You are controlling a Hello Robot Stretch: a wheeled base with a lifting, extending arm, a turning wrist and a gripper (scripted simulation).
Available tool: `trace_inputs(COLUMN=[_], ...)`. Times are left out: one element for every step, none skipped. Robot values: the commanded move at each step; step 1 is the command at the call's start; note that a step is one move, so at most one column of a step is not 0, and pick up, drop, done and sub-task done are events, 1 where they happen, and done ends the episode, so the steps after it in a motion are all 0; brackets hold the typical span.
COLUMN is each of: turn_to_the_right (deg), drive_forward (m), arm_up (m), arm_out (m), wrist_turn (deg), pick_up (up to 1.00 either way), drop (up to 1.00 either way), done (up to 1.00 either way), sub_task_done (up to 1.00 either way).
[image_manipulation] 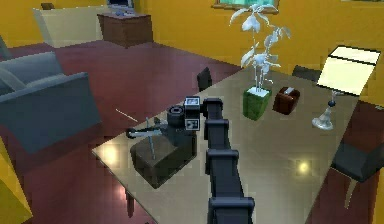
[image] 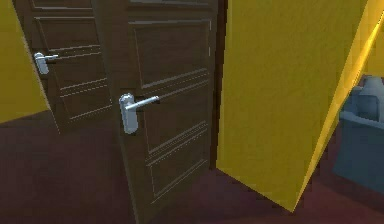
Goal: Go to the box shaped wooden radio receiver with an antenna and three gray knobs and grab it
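A dark brown box-shaped thing lies on the pale tabletop near its corner, in the arm side view's middle. A thin light line like an antenna slants up to its left. The arm rises from the bottom edge across the table. Its gripper stands at the box's upper edge, left of the two white marked squares. I cannot tell whether it touches the box or holds anything.
On the table stand a pale plant in a green pot, a small brown box and a lamp. Dark chairs surround it. A grey armchair sits left. In the forward view, dark doors and a yellow wall stand close.
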Motion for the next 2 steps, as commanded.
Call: trace_inputs(turn_to_the_right=[0.0,0.0], drive_forward=[0.00,0.00], arm_up=[0.00,0.10], arm_out=[0.00,0.00], wrist_turn=[0.0,0.0], pick_up=[1.00,0.00], drop=[0.00,0.00], done=[0.00,0.00], sub_task_done=[0.00,0.00])
